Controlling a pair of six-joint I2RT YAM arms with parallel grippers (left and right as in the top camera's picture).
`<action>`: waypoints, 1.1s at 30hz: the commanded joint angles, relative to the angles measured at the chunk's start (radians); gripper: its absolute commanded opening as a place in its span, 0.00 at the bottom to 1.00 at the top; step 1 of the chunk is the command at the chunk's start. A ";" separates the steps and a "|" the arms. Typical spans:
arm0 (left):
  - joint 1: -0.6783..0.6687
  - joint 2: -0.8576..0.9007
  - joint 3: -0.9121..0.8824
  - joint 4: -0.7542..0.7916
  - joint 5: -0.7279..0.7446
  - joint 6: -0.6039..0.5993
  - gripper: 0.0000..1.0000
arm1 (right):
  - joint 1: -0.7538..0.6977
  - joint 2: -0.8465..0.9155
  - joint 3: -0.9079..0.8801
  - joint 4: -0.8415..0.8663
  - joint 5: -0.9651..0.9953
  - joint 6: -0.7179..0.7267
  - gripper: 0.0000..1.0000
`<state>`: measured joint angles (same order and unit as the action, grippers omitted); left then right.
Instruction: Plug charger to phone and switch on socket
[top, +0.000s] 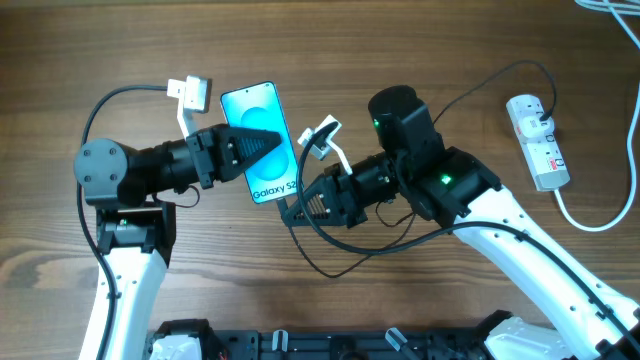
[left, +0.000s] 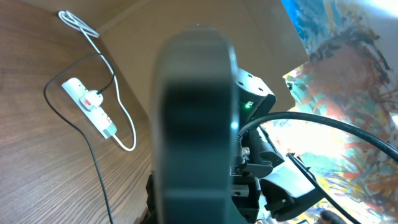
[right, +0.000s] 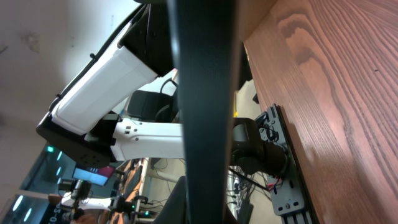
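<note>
Overhead view: nearest, the left gripper, with black tapered fingers, is clamped across the flat, glossy teal-screened smartphone, held aslant over the grained brown wooden table. Just beside the smartphone's lower edge, the right gripper is pinched closed on the end of the thin black charger cable. The cable loops slackly away to the white oblong plastic power strip near the table's right edge. Bare wood lies open to the left and beyond.

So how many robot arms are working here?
2. The left arm reaches the phone; the right arm lies between the phone and the socket. No others show.
</note>
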<state>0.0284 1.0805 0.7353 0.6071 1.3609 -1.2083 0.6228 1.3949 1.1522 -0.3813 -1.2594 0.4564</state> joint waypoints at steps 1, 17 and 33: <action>-0.018 -0.007 0.002 -0.009 0.146 0.057 0.04 | -0.015 -0.006 0.018 0.030 0.040 0.017 0.04; -0.046 -0.007 0.002 -0.156 0.123 0.148 0.04 | -0.015 -0.006 0.018 0.064 0.079 0.051 0.04; -0.046 -0.007 0.001 -0.157 0.124 0.148 0.04 | -0.015 -0.006 0.018 0.079 0.108 0.078 0.04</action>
<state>0.0177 1.0805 0.7456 0.4561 1.3407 -1.1069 0.6239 1.3949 1.1336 -0.3565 -1.2331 0.5274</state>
